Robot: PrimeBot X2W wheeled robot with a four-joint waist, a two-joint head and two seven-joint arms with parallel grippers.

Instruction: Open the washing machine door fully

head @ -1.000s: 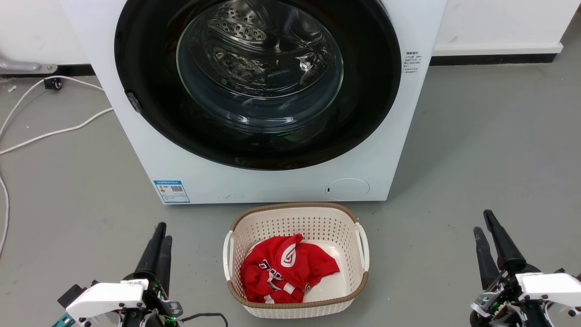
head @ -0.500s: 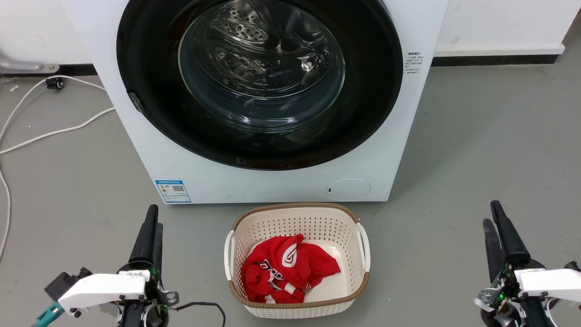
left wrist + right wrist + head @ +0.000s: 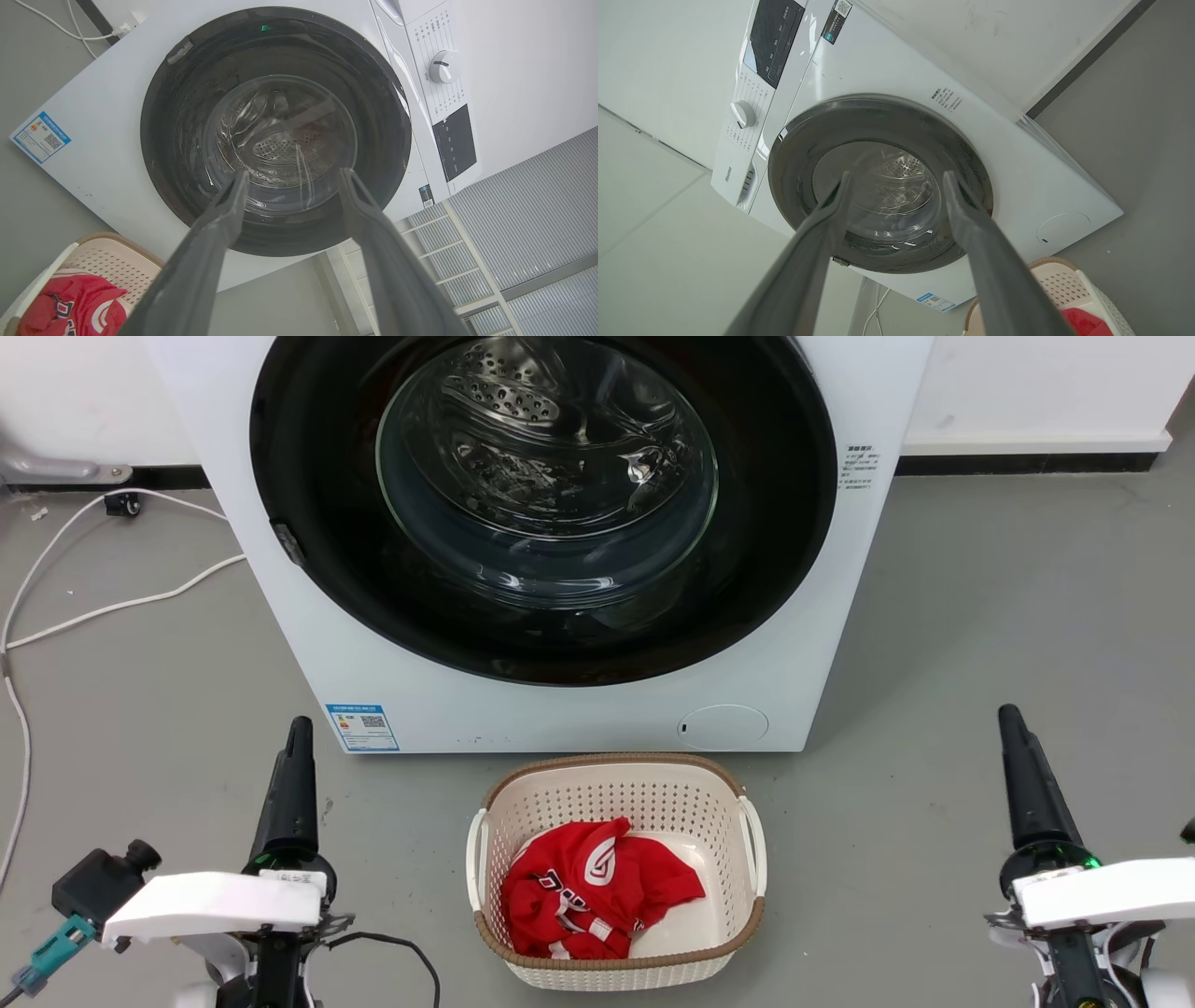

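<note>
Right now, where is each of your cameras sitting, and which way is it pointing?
Head view: on the head, looking forward and down at the washing machine door and the basket on the floor; left fingers show lower left, right fingers lower right.
Left wrist view: on the left wrist, looking along its own spread fingers at the door.
Right wrist view: on the right wrist, looking along its own spread fingers at the same door.
Shared: all three see the closed door and the basket.
</note>
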